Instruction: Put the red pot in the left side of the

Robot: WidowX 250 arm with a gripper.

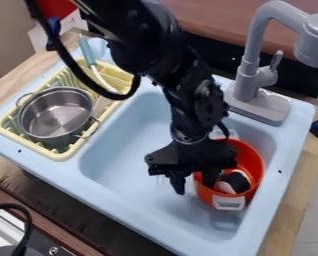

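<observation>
Red pot (250, 155) sat in sink (121, 197) nr tap (255, 75), b/w item (236, 182) inside. Gripper (195, 186) was unclenched, astride pot's wall facing mid-sink. Grasp prob. needed rim centred, firm pinch, then slow, level lift w/o tipping.

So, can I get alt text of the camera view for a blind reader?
A black robot arm hangs over a pale blue sink, its open tool at the left rim of a red pot holding something black and white. Left, a metal pot sits in a yellow dish rack; behind stands a gray faucet.
</observation>
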